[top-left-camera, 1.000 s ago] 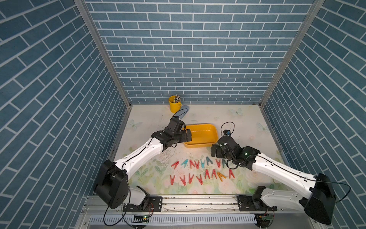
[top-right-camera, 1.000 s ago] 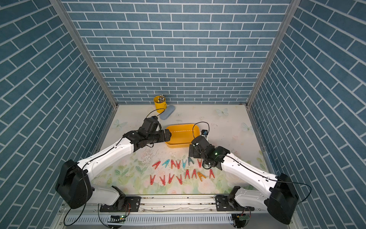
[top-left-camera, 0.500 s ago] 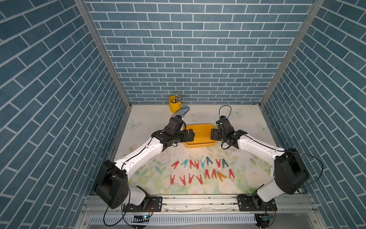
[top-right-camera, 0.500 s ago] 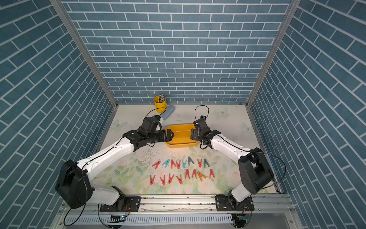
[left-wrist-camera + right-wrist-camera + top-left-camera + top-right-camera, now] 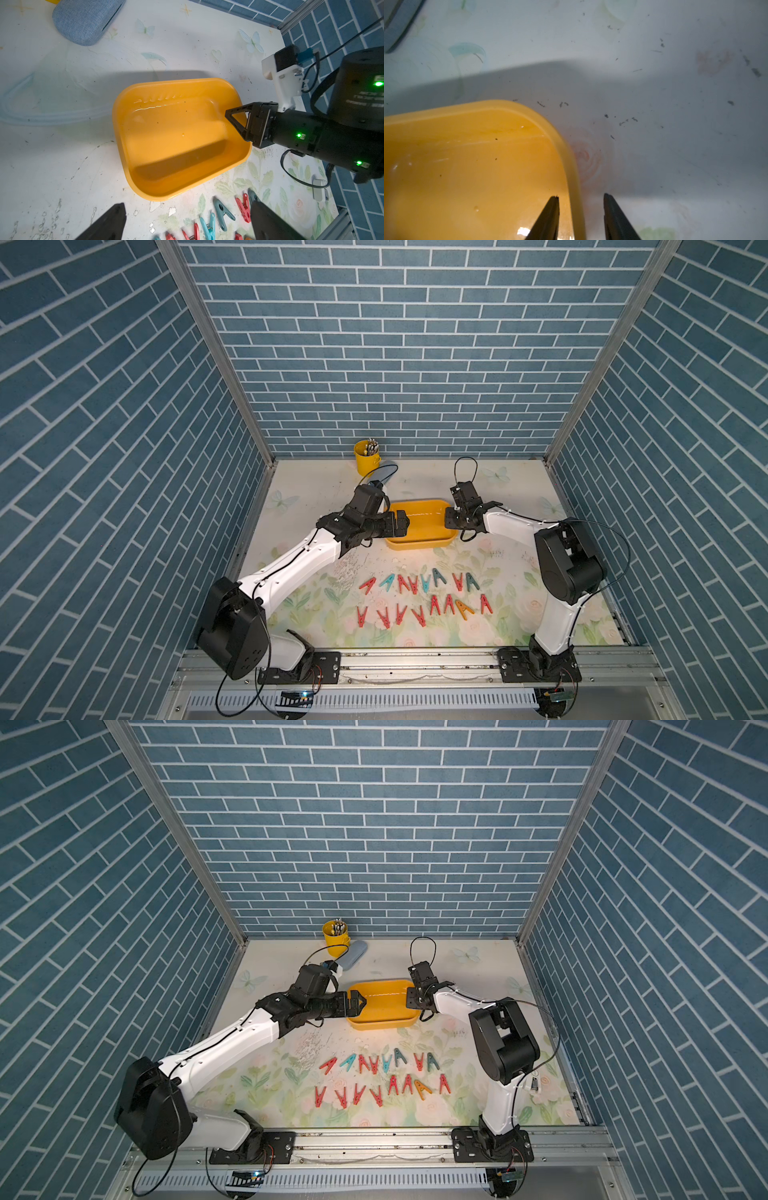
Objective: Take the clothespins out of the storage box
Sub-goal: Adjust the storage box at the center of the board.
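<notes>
- Right now we find the storage box (image 5: 422,526) at mid-frame in both top views. It lies flat on the floral table mat (image 5: 307,493) between the two arms.
- We see the right gripper (image 5: 580,196) at the box's right-hand end in the top views, its jaws drawn in to a slim gap that straddles the rim. One finger (image 5: 550,216) is inside the box and the other (image 5: 612,214) outside, with a sliver of space on each side, so nothing is pinched.
- We see the left gripper (image 5: 359,1003) over the box's left-hand end, jaws spread wide and holding nothing. In the left wrist view the box lies just beyond its fingertips (image 5: 116,218), facing the gap.
- Inside the box we make out only a plain glossy floor with a few dark specks.
- We count sixteen clothespins (image 5: 435,604) on the mat, in two rows below the box in the top views, well apart from both grippers. They are mostly red, with several teal and one orange peg (image 5: 464,608).
- Above the box, against the back wall, a yellow pen cup (image 5: 365,460) holds slim sticks, and a grey-blue fabric case (image 5: 87,22) lies just beside it.
</notes>
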Available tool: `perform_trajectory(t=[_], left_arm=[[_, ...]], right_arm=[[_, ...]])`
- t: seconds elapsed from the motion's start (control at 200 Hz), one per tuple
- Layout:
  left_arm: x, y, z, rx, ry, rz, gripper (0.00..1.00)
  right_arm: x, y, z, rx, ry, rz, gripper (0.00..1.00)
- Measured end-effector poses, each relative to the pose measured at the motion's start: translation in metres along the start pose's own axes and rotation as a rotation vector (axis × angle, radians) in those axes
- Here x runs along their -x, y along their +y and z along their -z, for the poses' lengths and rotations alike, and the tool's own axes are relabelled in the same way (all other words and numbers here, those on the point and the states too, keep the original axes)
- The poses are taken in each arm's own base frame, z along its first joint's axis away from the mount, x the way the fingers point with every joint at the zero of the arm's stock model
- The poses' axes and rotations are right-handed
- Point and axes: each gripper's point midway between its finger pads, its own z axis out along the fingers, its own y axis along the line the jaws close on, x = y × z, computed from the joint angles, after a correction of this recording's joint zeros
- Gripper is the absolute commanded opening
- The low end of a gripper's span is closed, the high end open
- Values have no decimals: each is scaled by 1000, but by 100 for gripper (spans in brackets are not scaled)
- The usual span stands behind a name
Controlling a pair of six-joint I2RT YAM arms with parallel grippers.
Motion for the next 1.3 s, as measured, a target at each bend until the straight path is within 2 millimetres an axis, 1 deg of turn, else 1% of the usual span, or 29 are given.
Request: perform_trajectory(t=[0.07,0.11,0.15,0.225,0.315,0.445,0.55,0.625,0.715,0.785,0.9,1.095,1.3], left_arm=[[1,0,1,0,-4,-1,99],[1,0,2,1,-7,-1,100],[2,-1,3,-1,-9,-1,99],[2,-1,4,-3,-13,-1,100],[0,0,6,-5,-15,-1,100],[-3,2,9,-7,-20,-2,99],[-1,-1,17,-19,-39,-4,100],[4,-5,27,-35,-64,-8,100],[10,-10,39,-56,-98,-14,100],[14,-14,48,-72,-122,-18,100],[16,-18,59,-103,-153,-23,100],[7,-17,62,-126,-150,-21,100],[-1,-13,64,-132,-147,-20,100]], right_arm=[[-1,1,-2,5,6,6,14],[-2,1,-2,7,8,6,10],[-1,2,-2,12,9,9,8],[1,5,-1,21,13,12,0],[5,9,1,31,18,10,0],[9,15,10,43,56,7,0],[12,21,21,68,113,-13,0],[12,27,28,104,155,-33,0],[4,28,34,134,223,-54,0],[-6,25,38,144,282,-79,0],[-22,22,44,171,374,-125,0],[-42,20,53,183,485,-169,0],[-53,17,59,169,540,-187,0]])
